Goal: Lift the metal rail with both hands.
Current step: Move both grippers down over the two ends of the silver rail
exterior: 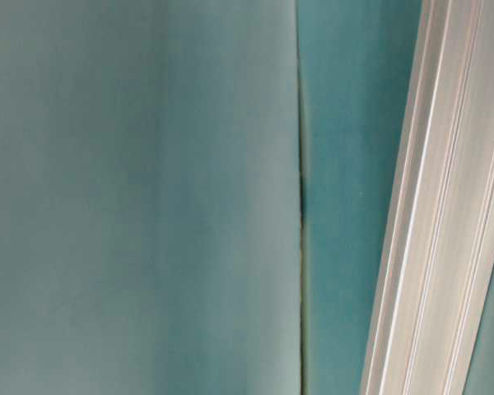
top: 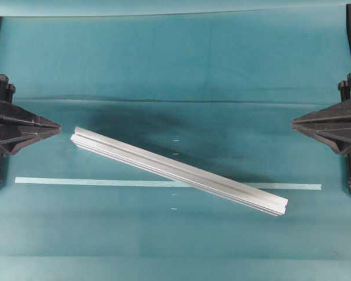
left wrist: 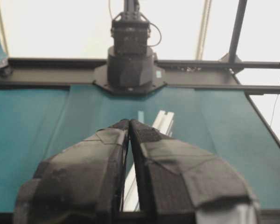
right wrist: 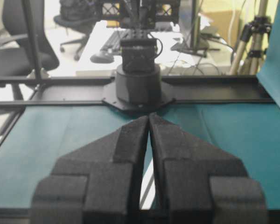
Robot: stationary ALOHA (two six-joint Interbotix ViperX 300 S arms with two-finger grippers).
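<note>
Lying flat on the teal tabletop (top: pixel 164 64), the metal rail (top: pixel 178 171) runs as a long diagonal in the overhead view, its upper-left end just below and to the right of the left end effector (top: pixel 57 125) and its lower-right end well down toward the near edge, crossing over the thin pale tape strip (top: pixel 93 181). That slant is what the coming move turns on: the long axis does not line up with the straight line between the 2 arms, so each arm has a different reach.

The left end effector is plainly the nearer one; its tip sits close to the rail's upper-left end as seen from overhead, but well above it. The right end effector (top: pixel 295 123) is well apart from the lower-right end, which lies down and to the left of it. My judgement is that the right arm has the longer travel and must come forward and inward, while the left needs mainly a long drop.

Both end effectors are narrow, jaws drawn nearly together with only a slim gap showing in each wrist view, and neither holds anything. The left wrist view shows the rail's pale end beyond its fingertips (left wrist: pixel 130 126). Both would need to widen before straddling the bar. The table-level view shows only a blurred stretch of rail, grooves running lengthwise.
</note>
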